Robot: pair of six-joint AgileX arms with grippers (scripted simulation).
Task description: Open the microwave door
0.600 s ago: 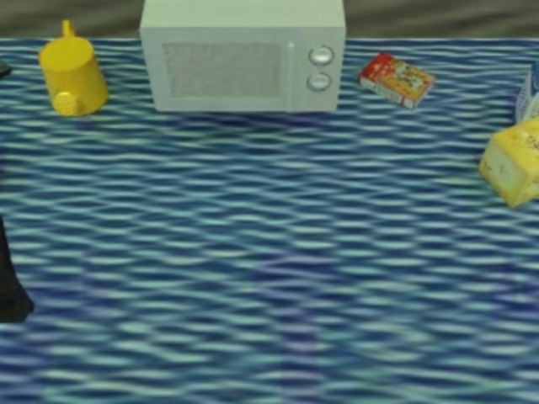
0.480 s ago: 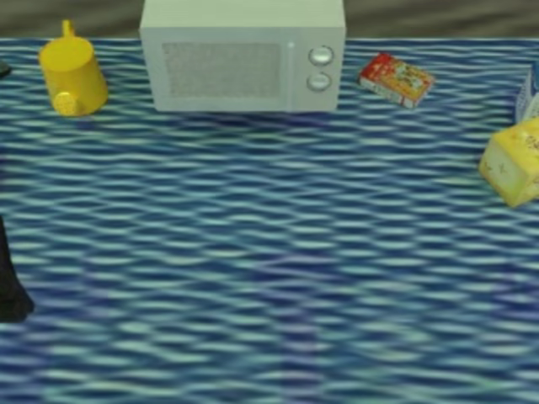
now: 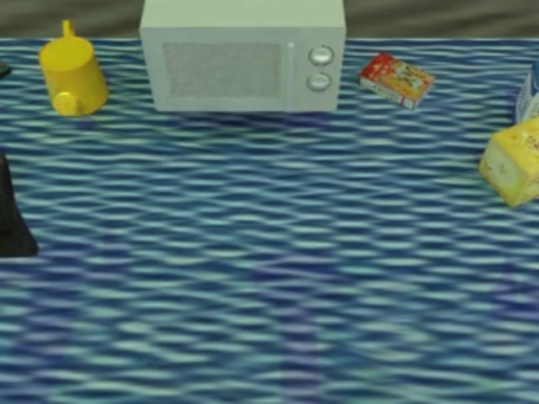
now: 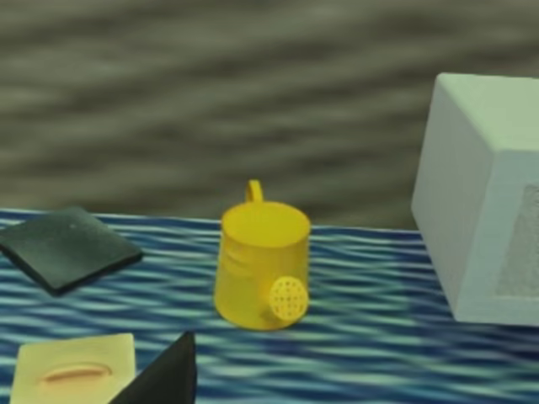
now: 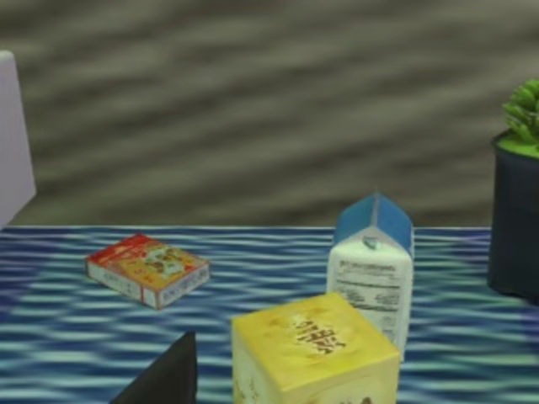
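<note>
Left claw (image 3: 15, 227) low at table's left edge.

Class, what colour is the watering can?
Yellow, clearest in the left wrist view.

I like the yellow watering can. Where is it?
In the top view the yellow watering can stands at the table's far left, just left of the microwave, apart from it.

Rendered tabletop scene, kitchen-like; table (image 3: 269, 278) covered in blue wavy-patterned cloth; microwave (image 3: 242, 55) at far edge; groceries nearby: milk carton (image 5: 372, 268), red snack box (image 3: 396, 79), yellow box (image 3: 514, 160); yellow watering can (image 3: 72, 74), potted plant (image 5: 515, 202); blurred grey-brown backdrop.
</note>
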